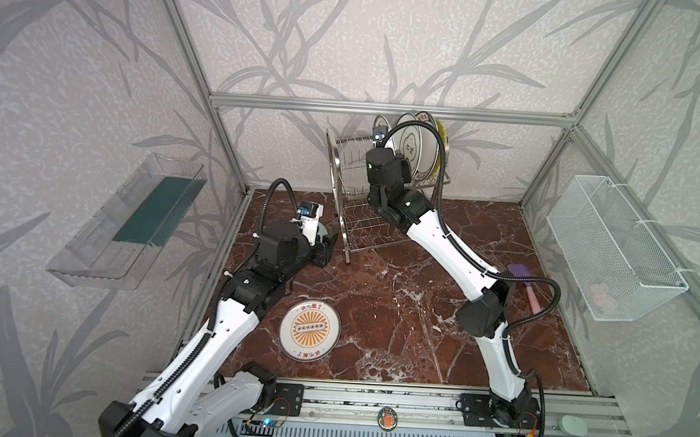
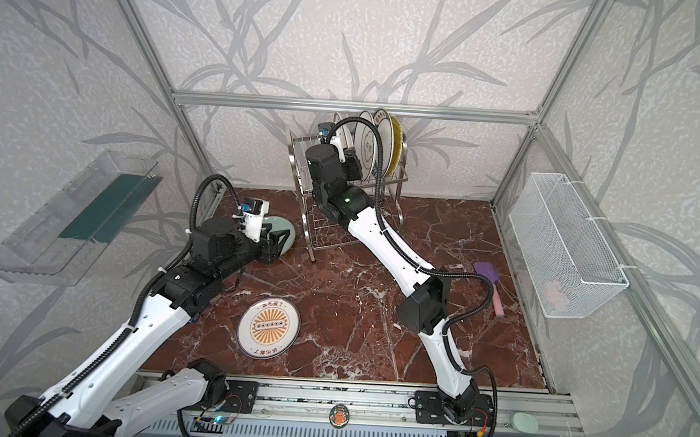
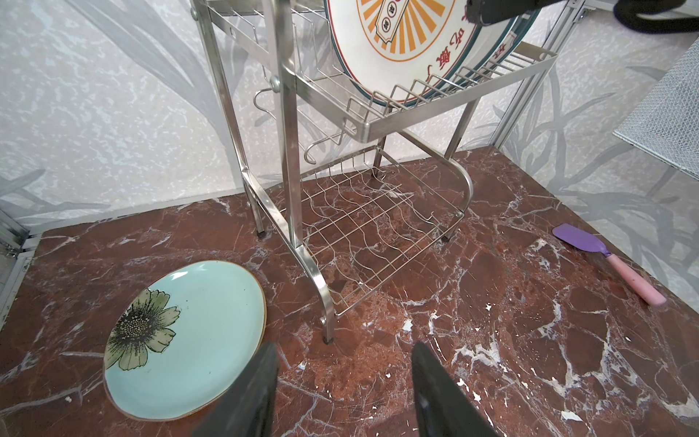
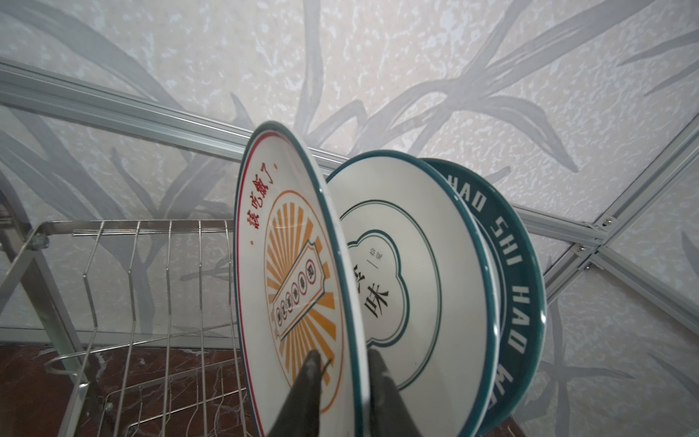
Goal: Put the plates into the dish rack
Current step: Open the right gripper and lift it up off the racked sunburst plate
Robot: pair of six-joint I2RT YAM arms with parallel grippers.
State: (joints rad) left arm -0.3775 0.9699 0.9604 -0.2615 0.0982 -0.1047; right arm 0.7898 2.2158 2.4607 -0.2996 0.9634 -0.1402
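bench (image 1: pixel 397 297): red-brown marble, walled on three sides; carries the rack, two flat plates and the spatula.
right arm (image 1: pixel 442 242): reaches from the front rail to the rack's top tier. Its wrist and black cable (image 1: pixel 442 158) cover part of the racked plates in both top views.
left arm (image 1: pixel 225 328): held well above the bench, left of the rack; its wrist hides most of the flower plate in both top views.
mesh basket (image 1: pixel 612 252): white, on the right wall, well apart from the rack.
clear tray (image 1: pixel 127 218): on the left wall.
dish rack (image 1: pixel 353 145): back of bench, two tiers; four plates upright at the right end of the top tier.
racked order, from the right hand outward: racked sunburst plate (image 4: pixel 287 265), outline plate (image 4: pixel 408 265), green-rimmed plate (image 4: pixel 518 302), yellow plate (image 2: pixel 395 147).
flat sunburst plate (image 1: pixel 309 329): face up, front left, beside the left arm.
flower plate (image 3: pixel 189 340): pale green, flat, just beside a front leg of the rack.
spatula (image 3: pixel 605 261): purple blade, pink handle, on the bench near the right arm's elbow.
left hand (image 3: pixel 344 348): jaws wide apart, nothing between them. One finger overlaps the flower plate's edge in the wrist view; it is well above the plate, not touching.
right hand (image 4: pixel 344 359): jaws slightly apart, straddling the racked sunburst plate's rim. Gripping or clear cannot be told.
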